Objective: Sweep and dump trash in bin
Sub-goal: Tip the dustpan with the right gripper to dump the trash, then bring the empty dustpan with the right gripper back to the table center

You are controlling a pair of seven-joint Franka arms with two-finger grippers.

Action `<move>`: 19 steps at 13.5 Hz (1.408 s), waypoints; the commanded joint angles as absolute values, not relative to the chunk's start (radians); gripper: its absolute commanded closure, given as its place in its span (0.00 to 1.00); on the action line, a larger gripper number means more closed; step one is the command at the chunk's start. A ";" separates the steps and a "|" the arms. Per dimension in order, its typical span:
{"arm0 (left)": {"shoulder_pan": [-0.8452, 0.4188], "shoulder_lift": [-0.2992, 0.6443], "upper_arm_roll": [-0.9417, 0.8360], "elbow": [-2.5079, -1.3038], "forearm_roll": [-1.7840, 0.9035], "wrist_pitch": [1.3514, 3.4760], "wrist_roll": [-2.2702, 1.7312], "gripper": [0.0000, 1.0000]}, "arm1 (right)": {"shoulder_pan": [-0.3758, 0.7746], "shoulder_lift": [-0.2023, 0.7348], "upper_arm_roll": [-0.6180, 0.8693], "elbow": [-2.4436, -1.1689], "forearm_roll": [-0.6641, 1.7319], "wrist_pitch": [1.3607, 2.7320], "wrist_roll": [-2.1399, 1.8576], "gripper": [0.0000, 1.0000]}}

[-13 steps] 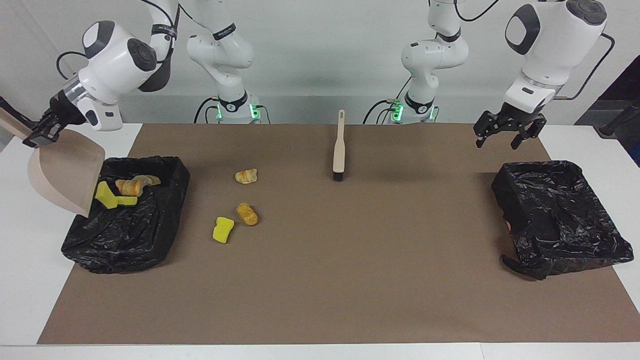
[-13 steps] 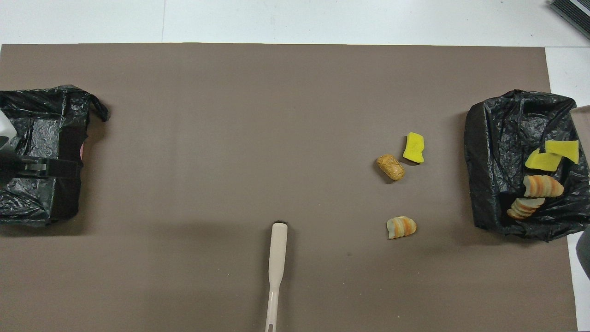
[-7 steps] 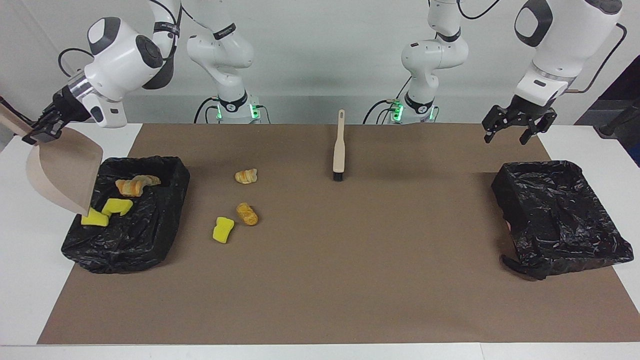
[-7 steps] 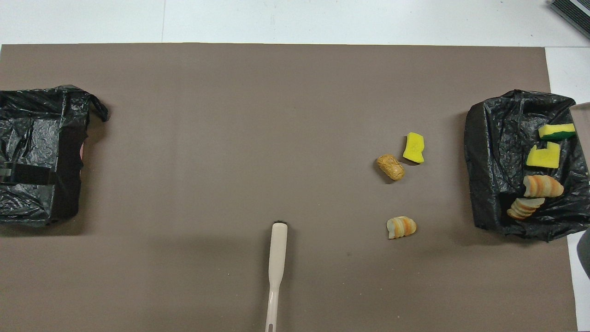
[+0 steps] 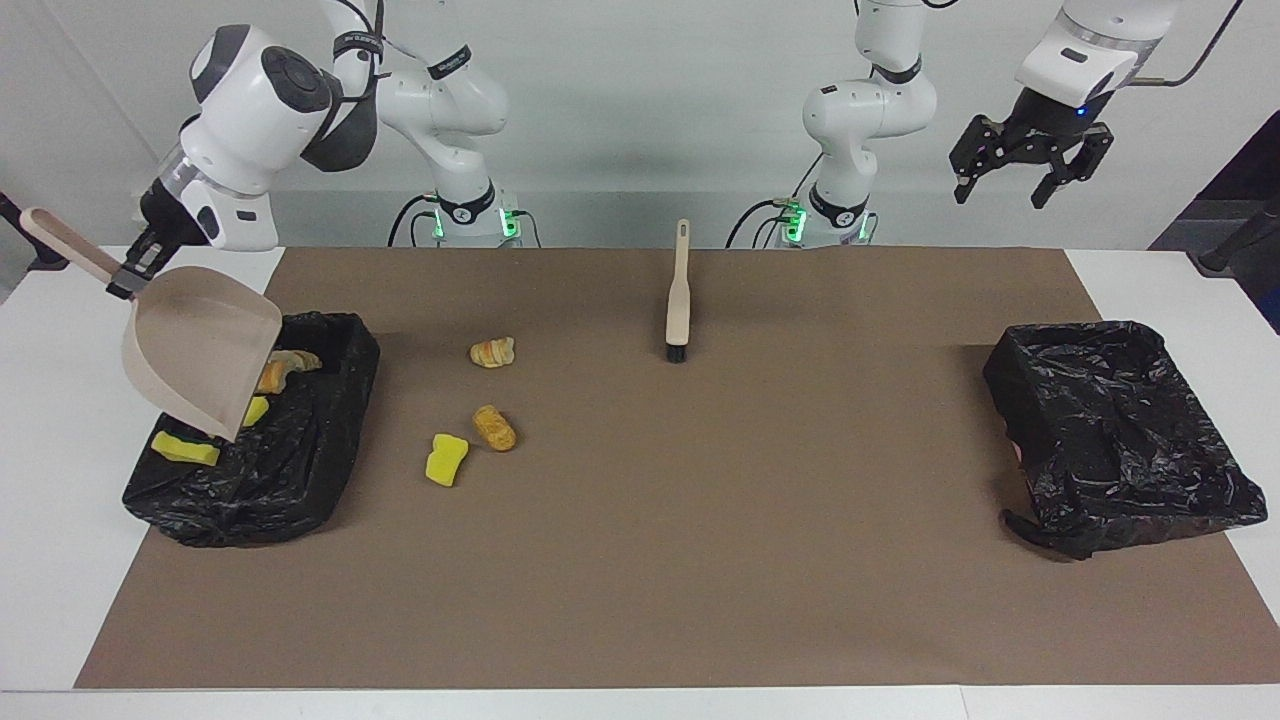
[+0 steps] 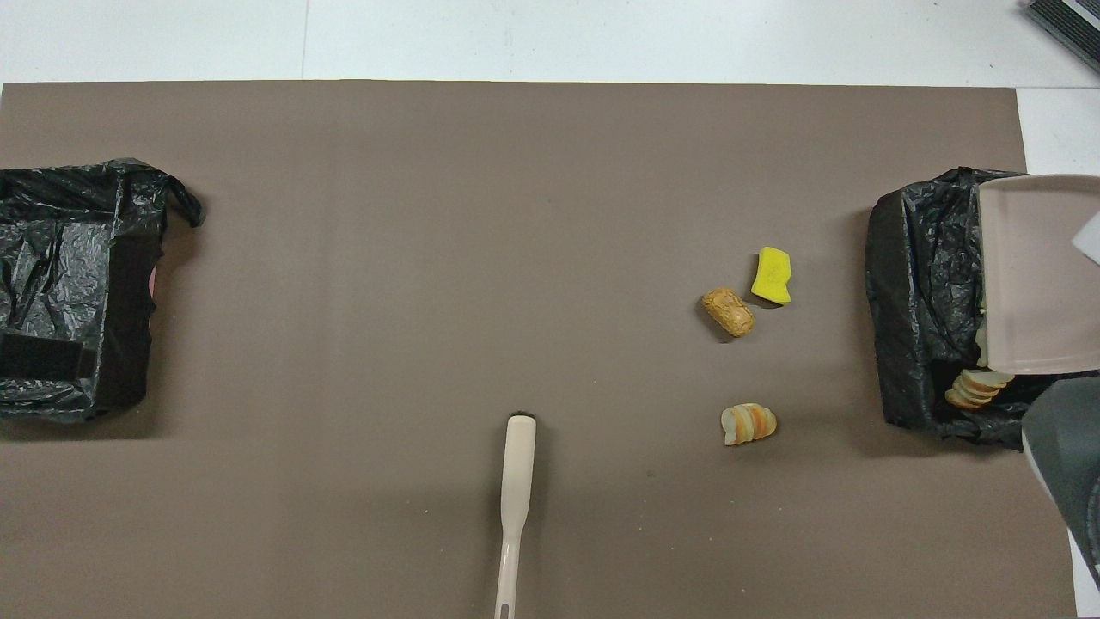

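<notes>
Right gripper (image 5: pixel 128 281) clamped on the beige dustpan (image 5: pixel 200 350) handle, pan tilted over the black-lined bin (image 5: pixel 300 470) below it; left gripper (image 5: pixel 1030 175) raised — fingers apart, holding nothing.

Bkgd: plain pale grey-white wall (image 5: pixel 620 120) runs along the robots' end of the table, no windows or marks visible on it. White table (image 5: pixel 40 560) w/ a big brown mat (image 5: pixel 700 560) covering most of the top; white margin shows at both ends and along the edge farthest from the robots. Mat surface matte, soft shadows, lighting even and diffuse from above. Dark opening or dark furniture (image 5: pixel 1245 190) at the left arm's end, details can't be made out. In overhead view, a dark ribbed item (image 6: pixel 1066 21) at the corner, cut off by the frame edge.
</notes>
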State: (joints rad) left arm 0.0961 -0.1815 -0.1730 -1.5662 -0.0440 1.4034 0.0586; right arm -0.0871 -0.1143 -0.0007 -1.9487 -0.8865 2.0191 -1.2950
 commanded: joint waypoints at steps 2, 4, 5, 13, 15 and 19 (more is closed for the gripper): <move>0.094 -0.238 -0.169 -1.636 -0.048 1.411 0.063 0.00 | -0.017 -0.064 0.003 -1.876 -0.773 1.971 -1.156 1.00; 0.094 -0.242 -0.167 -1.649 -0.048 1.449 0.060 0.00 | 0.003 -0.054 0.003 -1.853 -0.662 1.939 -1.036 1.00; 0.097 -0.242 -0.167 -1.651 -0.048 1.451 0.060 0.00 | 0.008 -0.037 0.009 -1.832 -0.622 1.915 -0.981 1.00; 0.100 -0.238 -0.167 -1.660 -0.049 1.463 0.054 0.00 | 0.236 0.202 0.031 -1.550 -0.381 1.751 -0.384 1.00; 0.101 -0.239 -0.167 -1.660 -0.049 1.463 0.058 0.00 | 0.270 0.274 0.031 -1.470 -0.310 1.736 -0.235 1.00; 0.101 -0.239 -0.167 -1.660 -0.049 1.462 0.063 0.00 | 0.403 0.403 0.031 -1.338 -0.249 1.706 0.126 1.00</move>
